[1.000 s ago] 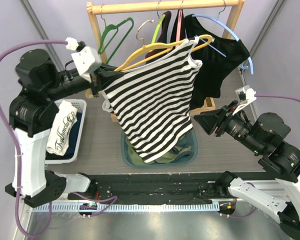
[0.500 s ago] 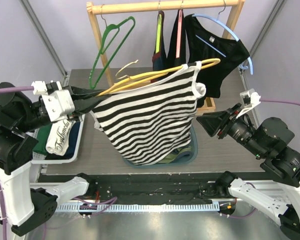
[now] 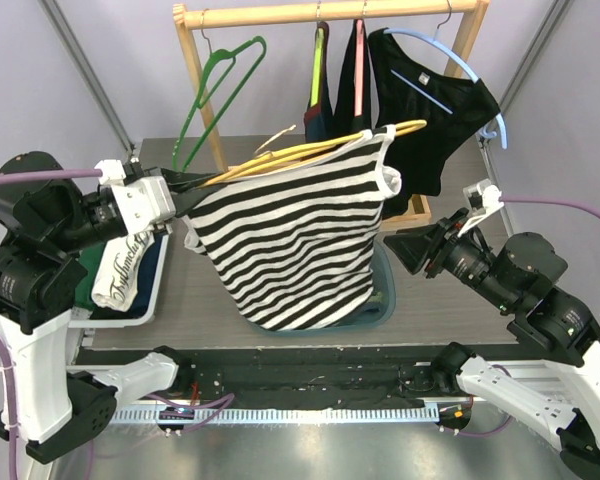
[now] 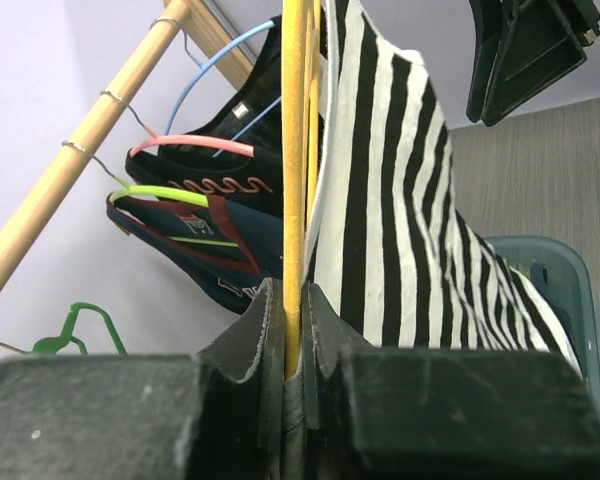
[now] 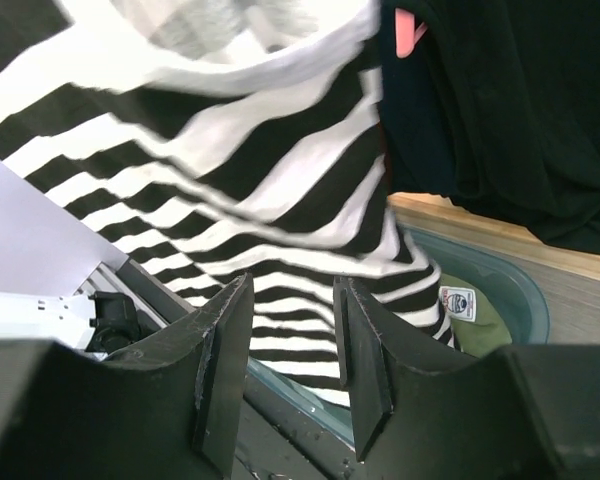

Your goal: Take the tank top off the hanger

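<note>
I see the left gripper (image 4: 292,300) at 9 o'clock, pinching the yellow plastic hanger (image 3: 310,150). The black-and-white striped tank top (image 3: 290,240) hangs on it, centre scene. Right gripper (image 3: 405,250) is spread and empty at the top's 3 o'clock. I'd pinch the near strap and pull toward 3, hanger level.

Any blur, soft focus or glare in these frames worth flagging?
Right wrist: the tank top is smeared near the frame's top. Left wrist: the left gripper, very close, is soft; the hanger is sharper. Top external: crisp, evenly lit.
</note>
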You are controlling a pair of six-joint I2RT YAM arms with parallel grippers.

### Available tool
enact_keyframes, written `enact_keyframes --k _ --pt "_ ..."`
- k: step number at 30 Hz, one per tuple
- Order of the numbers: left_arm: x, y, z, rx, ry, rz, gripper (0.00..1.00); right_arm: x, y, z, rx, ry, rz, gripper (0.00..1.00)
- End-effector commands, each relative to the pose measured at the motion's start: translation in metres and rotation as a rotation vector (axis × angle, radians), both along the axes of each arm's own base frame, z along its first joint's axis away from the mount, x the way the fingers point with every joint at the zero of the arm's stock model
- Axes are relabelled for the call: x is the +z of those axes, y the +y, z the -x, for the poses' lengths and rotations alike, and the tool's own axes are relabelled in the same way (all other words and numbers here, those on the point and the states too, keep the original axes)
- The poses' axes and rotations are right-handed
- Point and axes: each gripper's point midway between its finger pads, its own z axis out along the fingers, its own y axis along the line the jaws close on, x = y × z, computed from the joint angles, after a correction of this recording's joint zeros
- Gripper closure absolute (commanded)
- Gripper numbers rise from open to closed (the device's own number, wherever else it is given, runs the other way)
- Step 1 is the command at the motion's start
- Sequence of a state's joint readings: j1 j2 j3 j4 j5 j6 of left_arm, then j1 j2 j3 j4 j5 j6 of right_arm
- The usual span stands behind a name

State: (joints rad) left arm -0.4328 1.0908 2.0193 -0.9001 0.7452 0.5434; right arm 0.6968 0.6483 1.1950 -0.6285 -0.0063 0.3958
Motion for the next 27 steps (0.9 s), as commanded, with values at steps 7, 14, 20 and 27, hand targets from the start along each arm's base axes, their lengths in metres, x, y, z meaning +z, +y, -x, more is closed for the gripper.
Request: enact_keyframes --k 7,14,20,27 --pt "-0.024 0.002 0.020 -0.052 0.024 -0.044 1.00 0.035 0.016 0.013 0.144 -0.109 0.008 0.46" --pt "-0.075 -0.003 0.009 -0.045 0.145 -0.073 1.00 0.063 0.012 0.028 0.175 -0.175 -0.052 0.32" --pt "-0.077 -0.004 0.012 -0.057 0.169 -0.053 1.00 0.075 0.023 0.025 0.204 -0.202 -0.098 0.34" --pt "-0.078 -0.005 0.014 -0.071 0.184 -0.048 1.00 0.074 0.035 0.015 0.220 -0.193 -0.110 0.38"
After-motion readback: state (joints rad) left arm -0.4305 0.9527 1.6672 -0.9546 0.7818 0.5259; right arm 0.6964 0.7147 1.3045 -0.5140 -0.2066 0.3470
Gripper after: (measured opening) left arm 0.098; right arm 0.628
